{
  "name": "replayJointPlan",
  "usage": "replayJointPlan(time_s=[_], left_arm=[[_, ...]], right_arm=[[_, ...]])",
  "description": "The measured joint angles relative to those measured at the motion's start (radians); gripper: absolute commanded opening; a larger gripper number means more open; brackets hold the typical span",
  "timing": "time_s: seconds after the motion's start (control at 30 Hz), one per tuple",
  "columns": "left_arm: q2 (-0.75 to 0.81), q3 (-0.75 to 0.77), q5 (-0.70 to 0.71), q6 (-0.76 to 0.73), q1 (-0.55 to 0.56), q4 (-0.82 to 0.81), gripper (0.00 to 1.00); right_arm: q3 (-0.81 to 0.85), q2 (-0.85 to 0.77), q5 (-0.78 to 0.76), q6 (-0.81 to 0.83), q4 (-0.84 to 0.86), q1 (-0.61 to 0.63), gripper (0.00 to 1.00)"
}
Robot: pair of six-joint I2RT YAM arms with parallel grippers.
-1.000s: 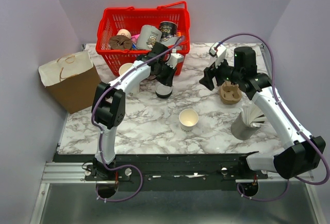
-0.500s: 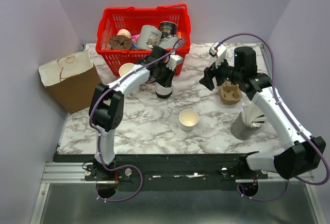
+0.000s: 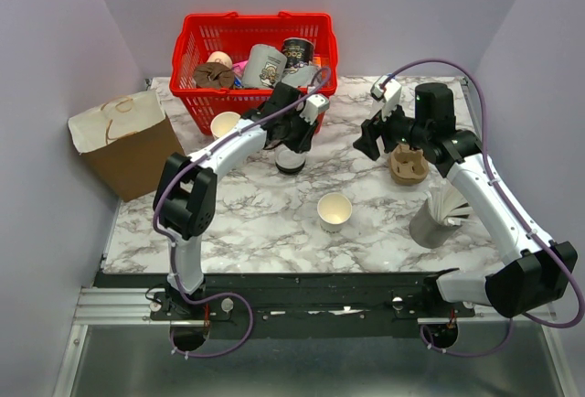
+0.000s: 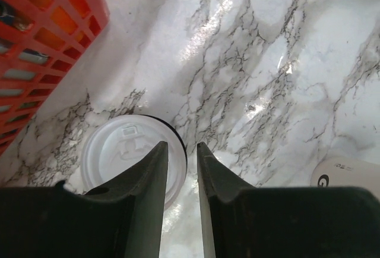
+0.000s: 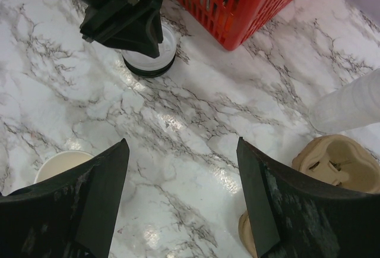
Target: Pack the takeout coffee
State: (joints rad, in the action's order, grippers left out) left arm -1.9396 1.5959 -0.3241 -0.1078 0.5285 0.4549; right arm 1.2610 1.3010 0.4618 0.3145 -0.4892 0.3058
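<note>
A cream-white paper cup (image 3: 335, 210) stands open, with no lid on it, at the table's middle front; its rim shows in the right wrist view (image 5: 59, 166). A white lid (image 3: 291, 161) lies on a black ring near the basket and also shows in the left wrist view (image 4: 124, 157) and the right wrist view (image 5: 149, 57). My left gripper (image 3: 297, 138) hovers just above the lid's right edge (image 4: 182, 145), jaws a narrow gap apart and holding nothing. My right gripper (image 3: 369, 144) is wide open and empty over bare marble (image 5: 181, 145).
A red basket (image 3: 194, 54) of mugs and cups stands at the back. A second open cup (image 3: 223, 123) sits in front of it. A brown pulp cup carrier (image 3: 409, 166) and a grey holder (image 3: 428, 228) are on the right. A cardboard box (image 3: 123, 145) is at the left edge.
My left gripper has shifted slightly to the right above the lid. The lid, the cups and the right arm have not moved.
</note>
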Motion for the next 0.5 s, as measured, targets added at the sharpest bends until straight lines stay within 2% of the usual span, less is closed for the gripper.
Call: replayJointPlan(time_s=[0.5], left_arm=[[-0.044,-0.005,0.066,0.0,0.028,0.008,0.38]], right_arm=[[0.0,0.0,0.0,0.0,0.0,0.0,0.82]])
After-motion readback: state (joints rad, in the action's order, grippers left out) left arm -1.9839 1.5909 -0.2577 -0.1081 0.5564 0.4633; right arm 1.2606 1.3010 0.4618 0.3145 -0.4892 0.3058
